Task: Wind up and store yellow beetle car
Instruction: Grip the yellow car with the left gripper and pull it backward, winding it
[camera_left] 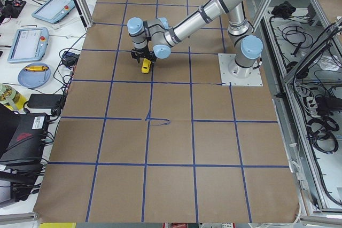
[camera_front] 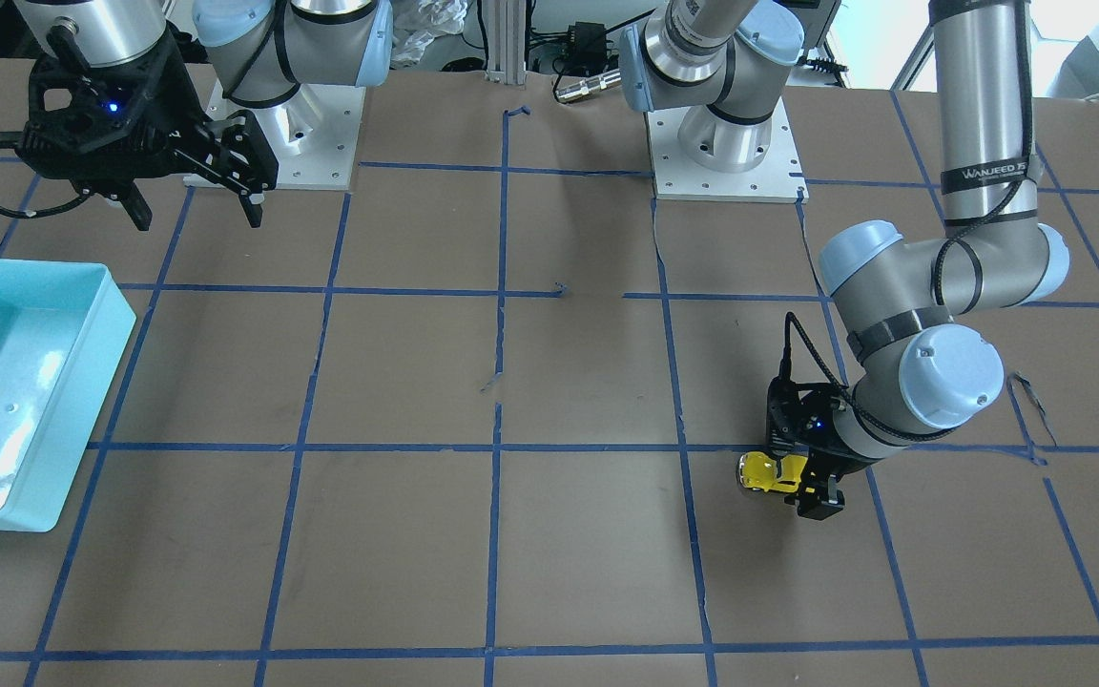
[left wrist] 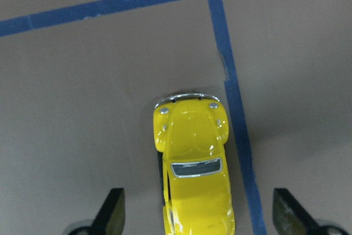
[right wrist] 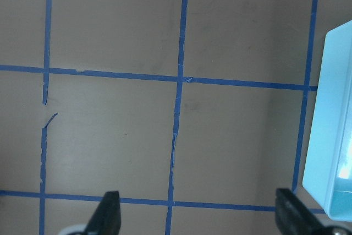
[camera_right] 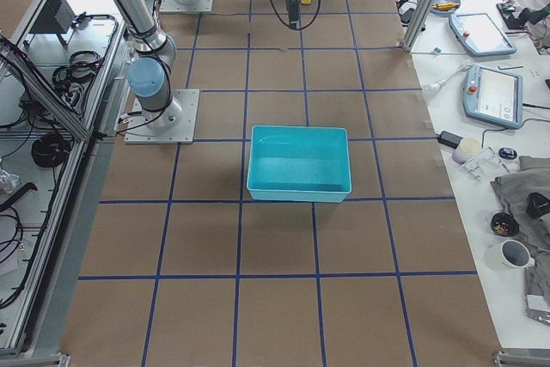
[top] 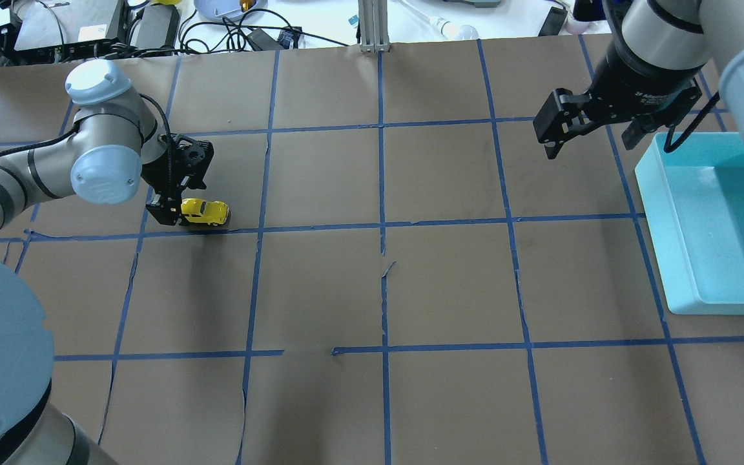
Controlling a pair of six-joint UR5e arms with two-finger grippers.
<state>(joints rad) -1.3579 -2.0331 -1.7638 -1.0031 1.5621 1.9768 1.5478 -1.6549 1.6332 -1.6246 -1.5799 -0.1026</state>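
Observation:
The yellow beetle car [camera_front: 767,471] stands on its wheels on the brown table, beside a blue tape line. It also shows in the overhead view [top: 206,211] and the left wrist view [left wrist: 193,158]. My left gripper [camera_front: 802,489] is low over the car's rear end, also seen from overhead [top: 175,213]. It is open: in the left wrist view its fingertips [left wrist: 113,213] stand wide on either side of the car, apart from it. My right gripper [top: 588,142] is open and empty, raised beside the teal bin [top: 662,226].
The teal bin [camera_front: 82,420] is empty and sits well in from the table's edges on my right side; its wall shows in the right wrist view [right wrist: 335,136]. Blue tape lines grid the table. Both arm bases stand at the table's back.

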